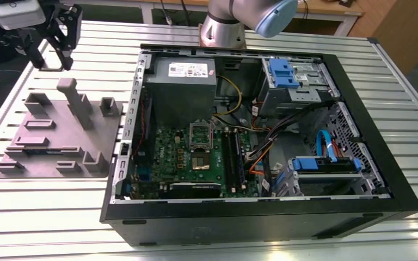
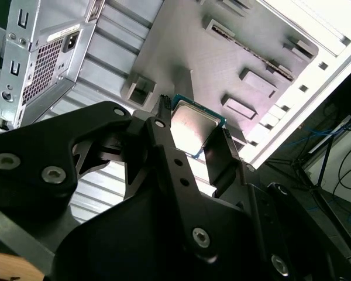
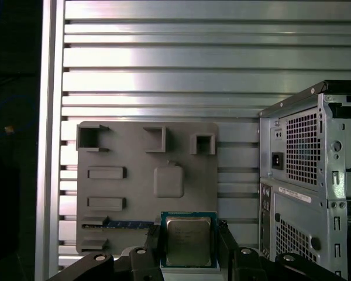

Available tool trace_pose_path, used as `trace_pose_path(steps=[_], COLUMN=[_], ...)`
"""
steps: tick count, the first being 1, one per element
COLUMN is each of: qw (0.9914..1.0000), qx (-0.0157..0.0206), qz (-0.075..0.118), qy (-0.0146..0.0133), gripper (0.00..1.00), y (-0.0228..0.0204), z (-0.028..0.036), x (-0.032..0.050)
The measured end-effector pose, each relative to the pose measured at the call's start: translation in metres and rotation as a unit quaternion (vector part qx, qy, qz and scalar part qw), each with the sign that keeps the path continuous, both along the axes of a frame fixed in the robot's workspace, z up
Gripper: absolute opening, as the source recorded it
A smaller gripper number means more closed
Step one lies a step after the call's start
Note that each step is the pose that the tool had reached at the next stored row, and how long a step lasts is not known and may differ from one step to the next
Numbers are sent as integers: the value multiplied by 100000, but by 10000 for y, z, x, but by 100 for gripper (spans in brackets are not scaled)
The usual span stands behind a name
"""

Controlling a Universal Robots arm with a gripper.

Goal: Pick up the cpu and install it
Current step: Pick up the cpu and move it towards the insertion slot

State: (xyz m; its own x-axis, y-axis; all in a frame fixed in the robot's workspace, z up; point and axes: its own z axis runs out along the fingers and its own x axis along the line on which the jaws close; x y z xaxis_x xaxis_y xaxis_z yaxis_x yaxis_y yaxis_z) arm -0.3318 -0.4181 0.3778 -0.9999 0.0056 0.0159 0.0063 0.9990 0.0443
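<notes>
Clamping the cpu (image 3: 189, 240) between the fingers (image 3: 227, 249) over the grey tray (image 3: 134, 175), I had the pick done but not yet the install in the motherboard (image 1: 194, 157).

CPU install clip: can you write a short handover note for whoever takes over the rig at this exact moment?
Claw: shut on the cpu, which is gripped by two opposite edges with its metal top facing the cameras in both wrist views.
Position: the claw hangs above the grey fixture tray on the slatted table, to the exterior view's left of the open computer case.
Done: the cpu is picked up and off the tray.
Left: the cpu is not yet at the socket on the green motherboard inside the case, so it is not installed.
</notes>
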Motion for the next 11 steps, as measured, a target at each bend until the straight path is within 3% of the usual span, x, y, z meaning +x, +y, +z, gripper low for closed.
trace_pose_path(steps=[11], qw=[100000], qx=[-1], qz=[0], qy=[0], gripper=[47], y=[0], z=[0], x=[20])
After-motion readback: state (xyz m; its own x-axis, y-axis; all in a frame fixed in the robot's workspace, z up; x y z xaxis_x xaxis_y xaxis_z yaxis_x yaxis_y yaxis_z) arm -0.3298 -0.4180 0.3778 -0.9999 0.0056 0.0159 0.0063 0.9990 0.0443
